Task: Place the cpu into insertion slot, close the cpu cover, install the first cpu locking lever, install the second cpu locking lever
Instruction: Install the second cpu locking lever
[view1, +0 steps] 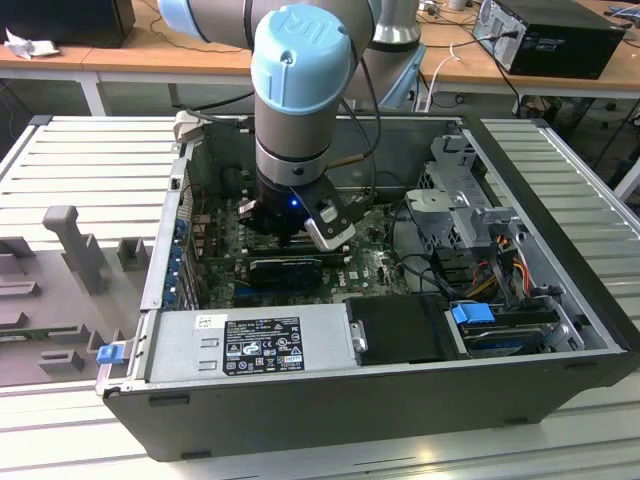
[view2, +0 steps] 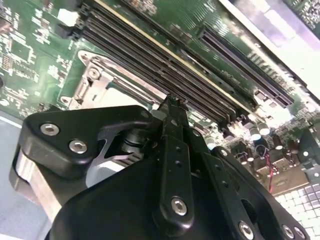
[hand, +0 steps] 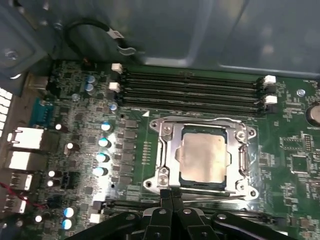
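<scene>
Pressing a locking lever down cleanly looks to demand that the gripper (hand: 171, 192), fingers pinched narrow with nothing between them, hold low at the near rim of the closed cpu cover (hand: 166, 150), cpu (hand: 202, 155) seated inside.

We see a grey arm (view1: 290, 150) with light-blue joint caps, and a black pincer (view2: 172, 102) with silver screws.
</scene>
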